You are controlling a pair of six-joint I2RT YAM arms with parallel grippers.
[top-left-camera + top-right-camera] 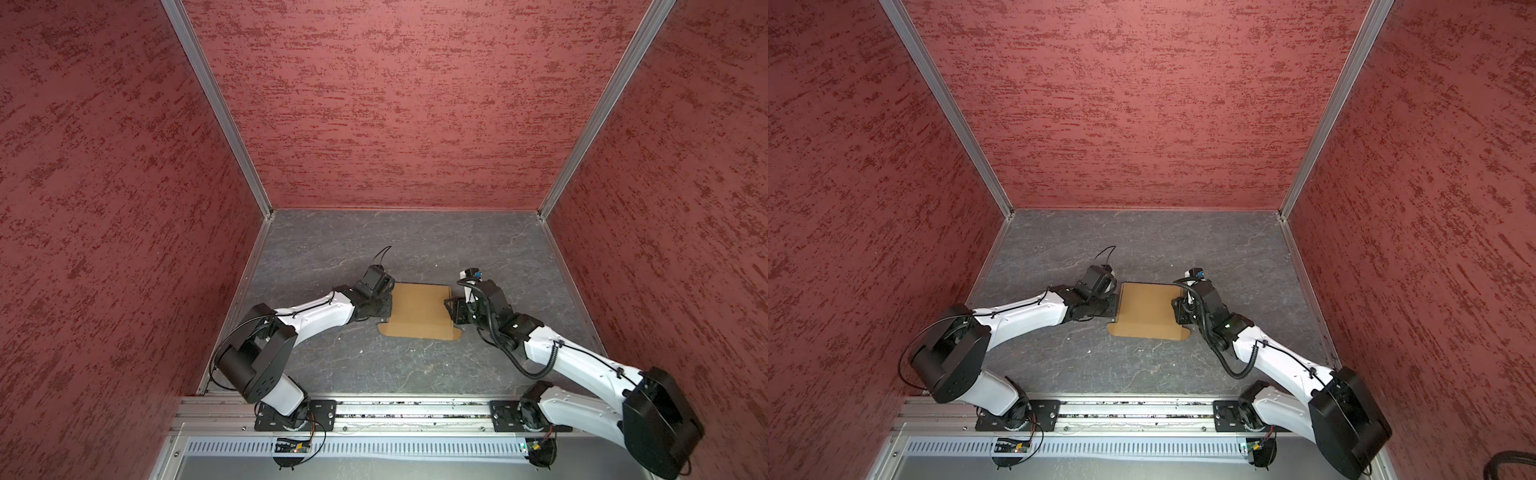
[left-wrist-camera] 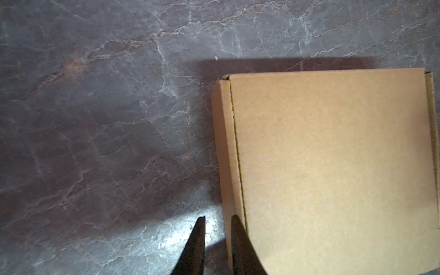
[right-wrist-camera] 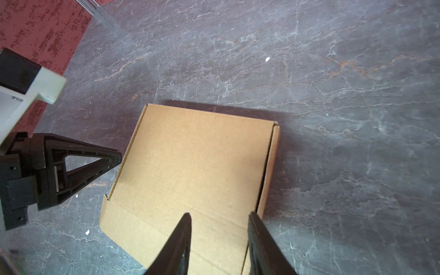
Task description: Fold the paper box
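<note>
The paper box lies roughly in the middle of the grey marbled table, its plain brown lid closed flat over shallow side walls. From its near edge a flap with rounded corners spreads flat on the table. The left gripper sits low at the box's left side. In the left wrist view its fingertips stand a little apart, one over bare table just outside the box and one over the seam between the left wall and the lid, with nothing clamped between them. The right gripper is at the box's right side, toward the near end. In the right wrist view its jaws are parted wider and one finger is above the lid and one over the seam between the lid and the right wall, and they grip nothing that shows. A few white specks dot the table around the box. Red textured walls close the table on the left, far and right sides. An aluminium rail carrying both arm bases runs along the near edge.
</note>
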